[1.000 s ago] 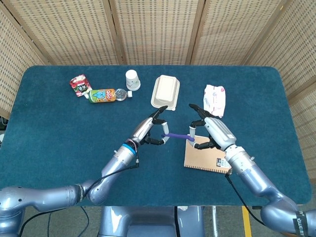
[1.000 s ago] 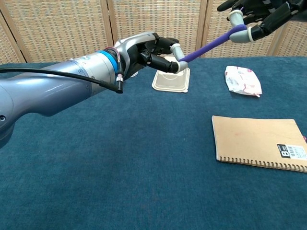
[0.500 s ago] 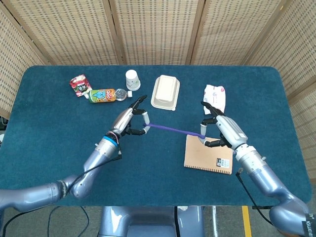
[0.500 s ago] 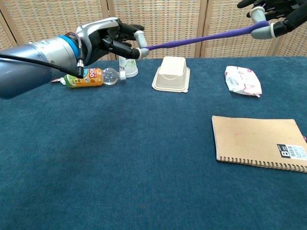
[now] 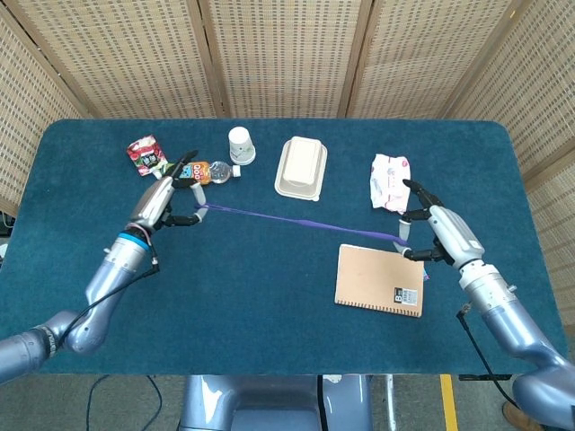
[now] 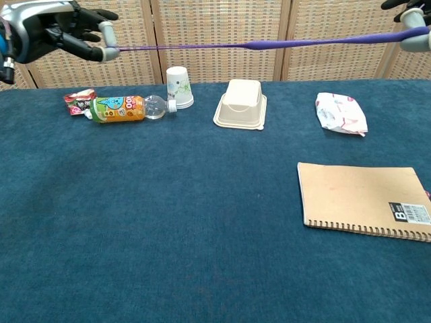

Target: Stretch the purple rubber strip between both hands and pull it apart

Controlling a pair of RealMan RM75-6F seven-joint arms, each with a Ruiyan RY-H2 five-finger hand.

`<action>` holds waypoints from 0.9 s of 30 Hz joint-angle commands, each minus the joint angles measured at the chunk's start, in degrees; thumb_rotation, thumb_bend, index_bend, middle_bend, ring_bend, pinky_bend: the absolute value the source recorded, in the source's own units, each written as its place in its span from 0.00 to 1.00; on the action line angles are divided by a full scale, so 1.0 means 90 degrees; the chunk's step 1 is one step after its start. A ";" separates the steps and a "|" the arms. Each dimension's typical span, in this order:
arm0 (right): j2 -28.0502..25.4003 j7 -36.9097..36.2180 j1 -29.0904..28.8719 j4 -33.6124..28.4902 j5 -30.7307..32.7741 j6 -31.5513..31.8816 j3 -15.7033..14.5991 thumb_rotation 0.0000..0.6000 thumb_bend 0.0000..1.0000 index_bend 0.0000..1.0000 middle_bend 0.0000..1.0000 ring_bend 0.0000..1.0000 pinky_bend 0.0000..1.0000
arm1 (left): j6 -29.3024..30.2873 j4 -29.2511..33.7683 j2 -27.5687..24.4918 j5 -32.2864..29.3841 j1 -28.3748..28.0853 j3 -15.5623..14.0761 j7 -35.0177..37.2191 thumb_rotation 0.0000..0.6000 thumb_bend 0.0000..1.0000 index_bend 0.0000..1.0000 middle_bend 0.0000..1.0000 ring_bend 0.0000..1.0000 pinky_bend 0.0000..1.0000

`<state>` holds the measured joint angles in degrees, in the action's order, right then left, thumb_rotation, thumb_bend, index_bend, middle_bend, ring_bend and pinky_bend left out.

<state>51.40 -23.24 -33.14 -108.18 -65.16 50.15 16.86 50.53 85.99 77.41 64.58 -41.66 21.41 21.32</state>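
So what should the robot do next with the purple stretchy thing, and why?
Probably keep easing both hands a little further apart. The purple strip is pulled thin and taut between the left hand and the right hand, high above the table, but it is in one piece, so the pulling apart looks unfinished.

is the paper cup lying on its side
No, the paper cup stands upside down on the table, while the bottle beside it lies on its side.
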 commanded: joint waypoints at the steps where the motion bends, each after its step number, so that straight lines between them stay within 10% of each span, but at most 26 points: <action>1: -0.0025 -0.0037 0.0053 0.0039 -0.0063 0.0023 -0.0033 1.00 0.54 0.81 0.00 0.00 0.00 | 0.0073 -0.0025 -0.0303 0.0099 0.0212 -0.0039 0.0221 1.00 0.71 0.76 0.00 0.00 0.00; 12: 0.0030 0.0710 0.0422 0.0054 -0.0800 0.0789 -0.0323 1.00 0.54 0.81 0.00 0.00 0.00 | 0.0315 0.0020 -0.1726 0.0627 0.0809 -0.0530 -0.0461 1.00 0.71 0.77 0.00 0.00 0.00; 27: 0.0343 0.1900 0.0573 -0.0015 -0.0975 0.1355 -0.0534 1.00 0.54 0.81 0.00 0.00 0.00 | 0.0689 0.0737 -0.2150 0.0322 0.1026 -0.0726 -0.1601 1.00 0.72 0.77 0.00 0.00 0.00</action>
<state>54.53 -6.21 -28.00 -108.36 -73.97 62.29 12.02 56.74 92.59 58.16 67.55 -32.38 14.95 7.12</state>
